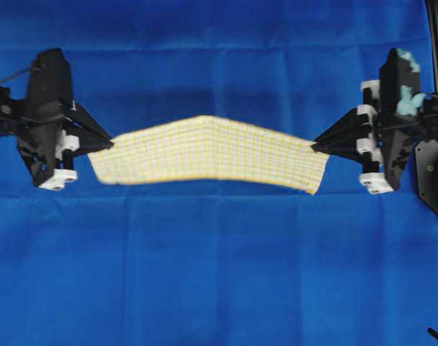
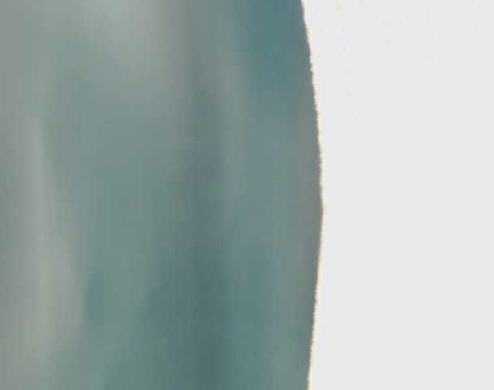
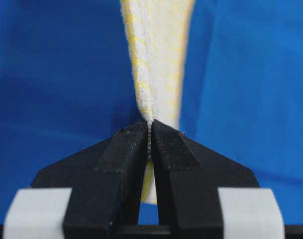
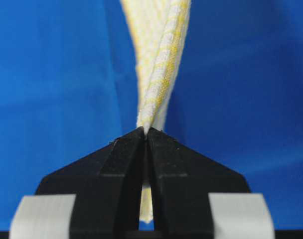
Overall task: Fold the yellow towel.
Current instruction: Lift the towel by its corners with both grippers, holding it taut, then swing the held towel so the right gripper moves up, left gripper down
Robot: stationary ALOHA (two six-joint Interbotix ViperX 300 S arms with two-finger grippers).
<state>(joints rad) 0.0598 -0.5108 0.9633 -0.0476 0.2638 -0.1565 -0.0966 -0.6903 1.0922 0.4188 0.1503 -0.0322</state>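
The yellow towel [image 1: 208, 151] hangs stretched between my two grippers above the blue cloth, a long folded band of pale yellow and white checks, its middle arched towards the far side. My left gripper [image 1: 109, 144] is shut on the towel's left end. In the left wrist view the cloth [image 3: 151, 55] runs up from the pinched tips of that gripper [image 3: 149, 124]. My right gripper [image 1: 315, 148] is shut on the right end. The right wrist view has the doubled edge [image 4: 159, 64] rising from its closed tips [image 4: 145, 130].
A large plain blue cloth [image 1: 219, 267] covers the whole table under the towel. A black stand [image 1: 435, 180] stands at the right edge. The table-level view is blocked by a blurred grey-green surface [image 2: 149, 195] and a white one [image 2: 409, 195].
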